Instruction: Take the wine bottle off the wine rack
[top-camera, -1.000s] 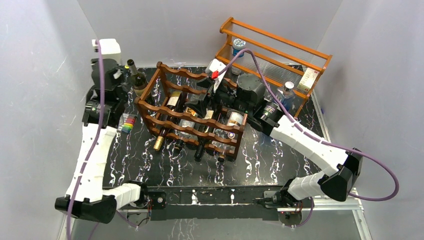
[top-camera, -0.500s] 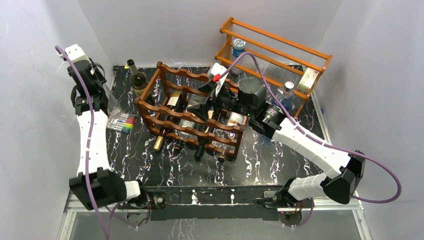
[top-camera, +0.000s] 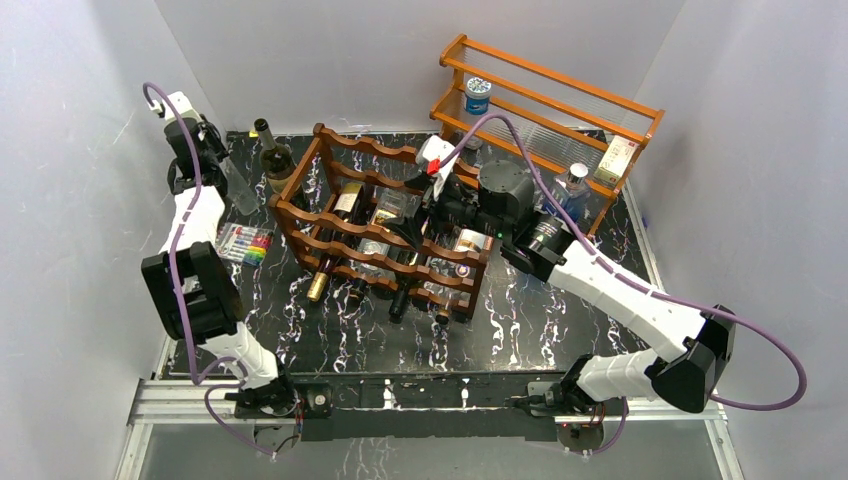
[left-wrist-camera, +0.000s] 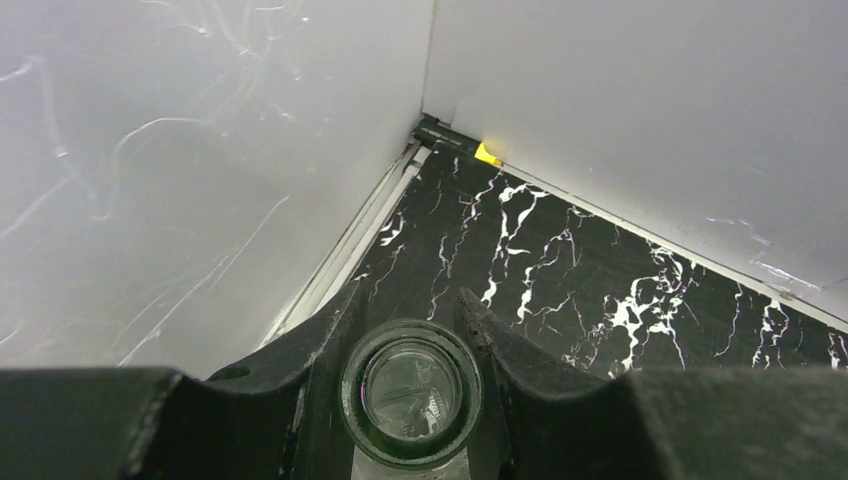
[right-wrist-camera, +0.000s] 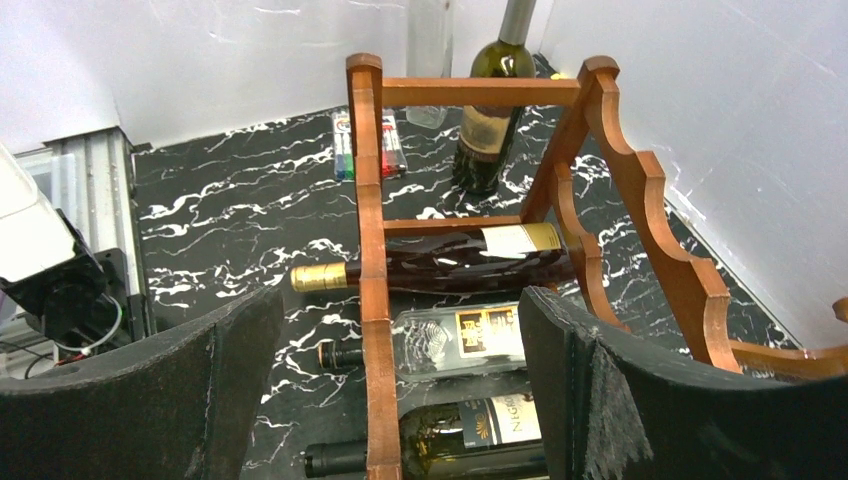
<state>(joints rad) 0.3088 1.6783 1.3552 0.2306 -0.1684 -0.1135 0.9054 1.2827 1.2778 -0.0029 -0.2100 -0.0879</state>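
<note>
Left gripper (left-wrist-camera: 410, 298) clamped on clear bottle (left-wrist-camera: 410, 392) at its mouth, right gripper (right-wrist-camera: 400, 310) spread wide above rack (right-wrist-camera: 368, 200), 4 bottles (right-wrist-camera: 440, 262) lying beneath.

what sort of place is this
Probably a robot test booth: plain white walls box in a black marbled table, with two robot arms bolted at its near edge and a wine rack on it.
</note>
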